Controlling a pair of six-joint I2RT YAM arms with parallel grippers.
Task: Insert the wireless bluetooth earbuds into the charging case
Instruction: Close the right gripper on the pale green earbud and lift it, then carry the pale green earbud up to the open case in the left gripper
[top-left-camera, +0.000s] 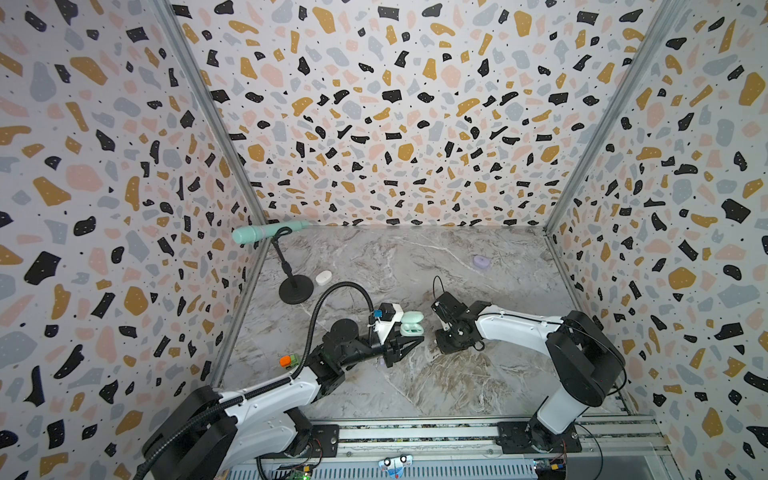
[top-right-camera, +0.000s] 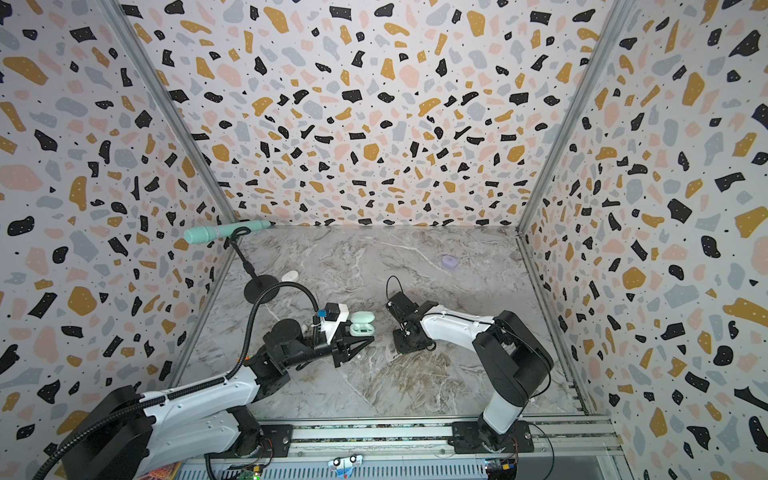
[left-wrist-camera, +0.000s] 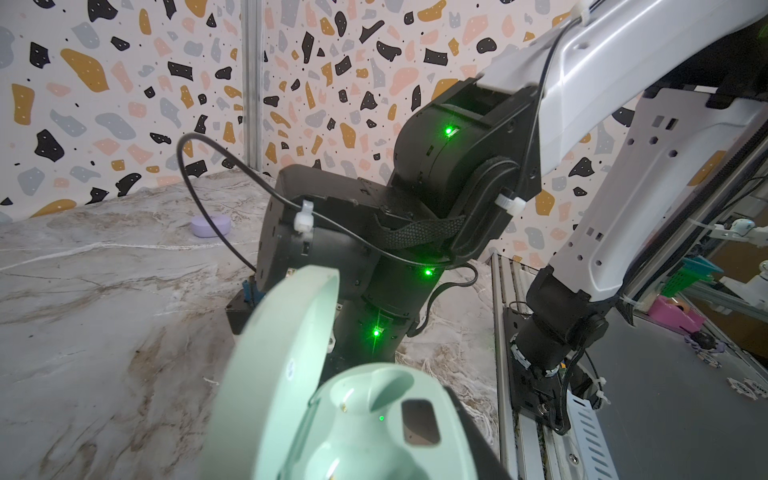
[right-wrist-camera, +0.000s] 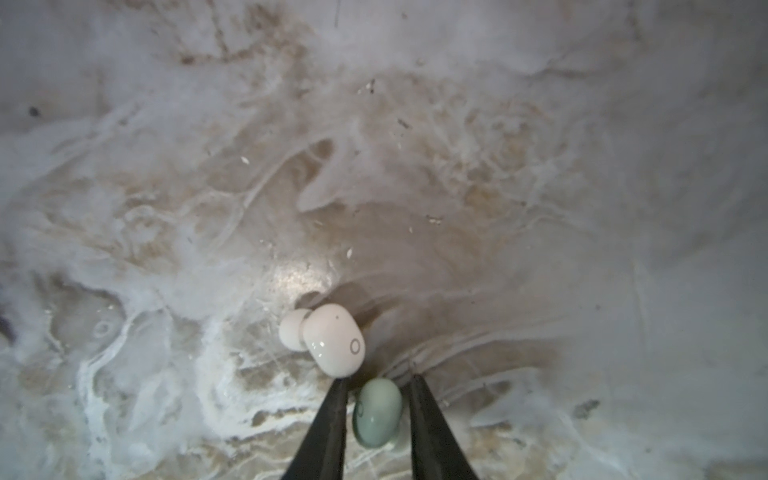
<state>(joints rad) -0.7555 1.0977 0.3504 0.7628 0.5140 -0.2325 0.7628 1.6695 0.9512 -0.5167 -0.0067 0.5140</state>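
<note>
A mint charging case is held off the marble table with my left gripper shut on it. In the left wrist view the case has its lid swung open and both sockets empty, with one black finger along its side. My right gripper points straight down at the table, its fingers closing in on both sides of a mint earbud. A white earbud lies just beyond the fingertips. Both top views hide these earbuds under the right wrist.
A shut lavender case lies at the back right and a shut white case at the back left. A mint microphone stands on a black round base. An orange and green toy lies by the left wall.
</note>
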